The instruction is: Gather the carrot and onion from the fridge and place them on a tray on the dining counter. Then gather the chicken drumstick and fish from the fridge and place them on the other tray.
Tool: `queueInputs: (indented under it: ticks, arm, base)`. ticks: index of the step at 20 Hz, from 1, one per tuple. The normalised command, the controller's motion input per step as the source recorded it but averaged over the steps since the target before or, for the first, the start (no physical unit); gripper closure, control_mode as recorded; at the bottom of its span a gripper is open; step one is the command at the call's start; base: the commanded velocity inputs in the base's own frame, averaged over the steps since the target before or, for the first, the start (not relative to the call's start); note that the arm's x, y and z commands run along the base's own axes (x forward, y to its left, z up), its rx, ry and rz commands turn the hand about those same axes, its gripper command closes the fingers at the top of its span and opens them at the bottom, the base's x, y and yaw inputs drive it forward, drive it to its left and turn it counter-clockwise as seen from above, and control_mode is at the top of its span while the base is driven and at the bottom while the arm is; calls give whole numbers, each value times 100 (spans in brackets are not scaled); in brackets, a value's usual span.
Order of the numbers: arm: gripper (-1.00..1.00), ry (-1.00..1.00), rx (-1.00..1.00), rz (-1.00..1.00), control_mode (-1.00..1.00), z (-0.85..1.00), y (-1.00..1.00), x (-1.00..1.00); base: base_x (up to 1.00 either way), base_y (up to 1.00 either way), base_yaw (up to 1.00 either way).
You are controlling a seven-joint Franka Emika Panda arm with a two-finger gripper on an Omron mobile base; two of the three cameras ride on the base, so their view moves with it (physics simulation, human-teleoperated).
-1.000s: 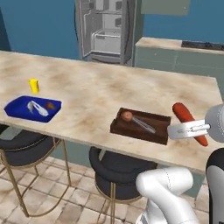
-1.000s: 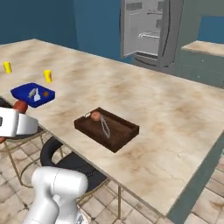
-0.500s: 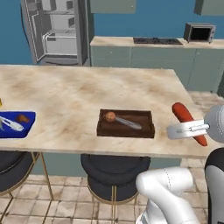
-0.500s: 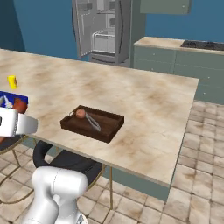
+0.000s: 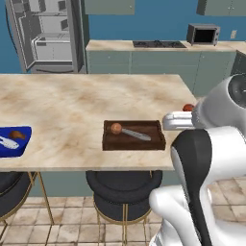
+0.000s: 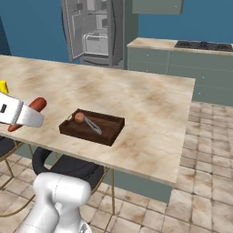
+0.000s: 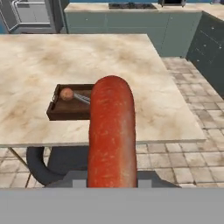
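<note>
A long red-orange carrot (image 7: 111,131) runs up the middle of the hand view, and my gripper (image 6: 28,117) is shut on it. From the left base view the gripper (image 5: 178,121) hangs over the counter's right end with the carrot's tip (image 5: 187,107) behind it. The carrot (image 6: 38,104) is held in the air near the counter's front edge, right of a dark brown tray (image 6: 111,133). That tray (image 5: 156,142) holds a round orange-brown piece (image 5: 116,128) and a grey elongated piece (image 5: 137,135); which foods they are I cannot tell. A blue tray (image 5: 23,144) with two small items lies far left.
The fridge (image 5: 43,38) stands open behind the marble dining counter (image 5: 72,105). Black stools (image 5: 122,187) sit under the counter's front edge. A back counter carries a cooktop and a microwave (image 5: 204,34). A yellow object (image 6: 3,86) sits at the left edge.
The whole picture has shifted: the base has moved, so the trays and fridge slid leftward in the left base view. My gripper stays shut on the carrot, but the arm has moved.
</note>
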Motion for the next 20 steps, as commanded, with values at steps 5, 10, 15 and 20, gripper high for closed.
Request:
queueInputs:
  ticks: [5, 10, 15, 20]
  arm:
    - [100, 13, 2, -19, -100, -20, -34, 62]
    - [100, 11, 7, 0, -100, -33, -32, 54]
    - [100, 9, 0, 0, -100, -30, 3, 69]
    - [100, 20, -1, 1, -100, -34, 4, 61]
  base:
    - [0, 0, 0]
    - [0, 0, 0]
    - [0, 0, 0]
    - [0, 0, 0]
